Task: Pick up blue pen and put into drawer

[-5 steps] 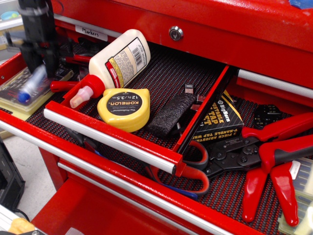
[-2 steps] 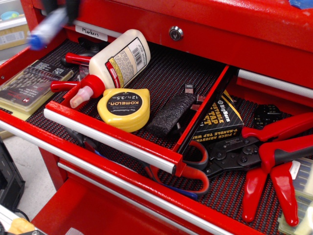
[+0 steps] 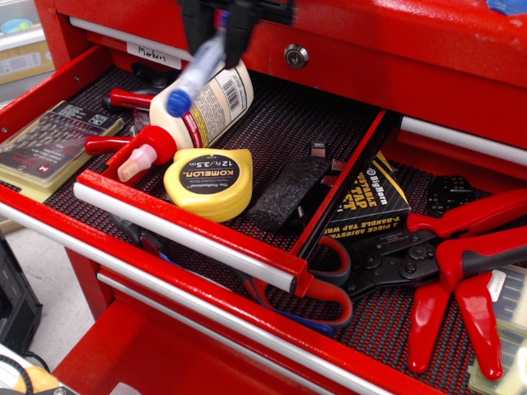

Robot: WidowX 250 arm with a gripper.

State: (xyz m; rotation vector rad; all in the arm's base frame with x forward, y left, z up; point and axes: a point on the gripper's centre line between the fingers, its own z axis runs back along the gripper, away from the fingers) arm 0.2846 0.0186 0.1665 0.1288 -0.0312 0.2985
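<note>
Pinching blue pen (image 3: 193, 76) between fingers (image 3: 239, 33), cap end hanging below.

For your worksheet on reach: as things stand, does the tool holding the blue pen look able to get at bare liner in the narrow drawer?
Probably yes. The tool holds the blue pen above the glue bottle; open liner lies just right of it.

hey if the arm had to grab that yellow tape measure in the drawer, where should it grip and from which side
Probably from straight above, pinching the yellow tape measure across its rounded outer edge. It lies flat, label up, in the drawer, with the glue bottle tight on its far-left side, so close the fingers along the freer left-right line.
</note>
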